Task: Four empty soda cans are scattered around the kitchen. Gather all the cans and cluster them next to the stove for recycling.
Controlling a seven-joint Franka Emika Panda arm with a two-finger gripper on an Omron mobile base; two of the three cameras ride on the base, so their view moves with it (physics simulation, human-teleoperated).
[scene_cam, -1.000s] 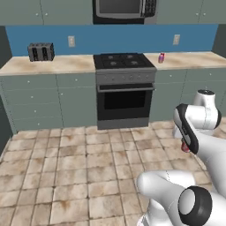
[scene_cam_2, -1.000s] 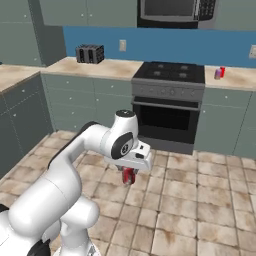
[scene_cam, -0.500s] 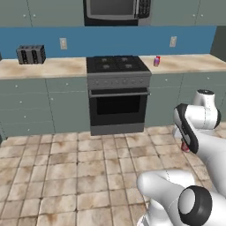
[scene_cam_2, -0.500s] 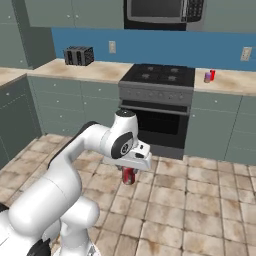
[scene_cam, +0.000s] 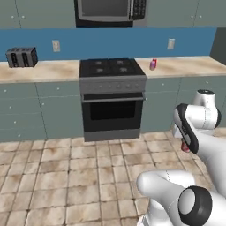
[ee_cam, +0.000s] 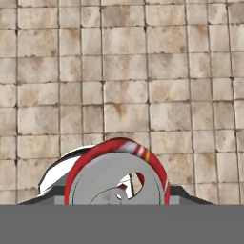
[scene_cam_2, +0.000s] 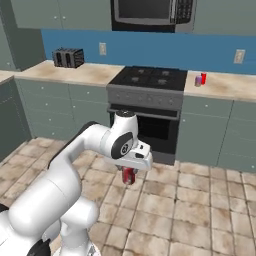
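My gripper [scene_cam_2: 130, 176] hangs low over the brown tiled floor, shut on a red soda can [scene_cam_2: 130, 174] that it holds upright. In the hand view the can's silvery top and red rim [ee_cam: 116, 174] sit between the fingers, with floor tiles behind. A red bit of the held can [scene_cam: 185, 146] peeks out beside the forearm in the left base view. The stove [scene_cam: 112, 88] [scene_cam_2: 150, 95] stands ahead against the blue wall. On the counter just right of it stand a purple can [scene_cam_2: 198, 81] and a red can [scene_cam_2: 203, 78], close together [scene_cam: 153, 64].
A toaster [scene_cam: 21, 57] sits on the counter left of the stove and a microwave [scene_cam: 110, 9] hangs above it. Grey-green cabinets [scene_cam: 39, 110] line the wall. Open tiled floor [scene_cam: 75, 176] lies between me and the stove.
The whole picture has shifted and grown: the base has driven closer to the stove. The arm keeps the same pose, still holding the red can.
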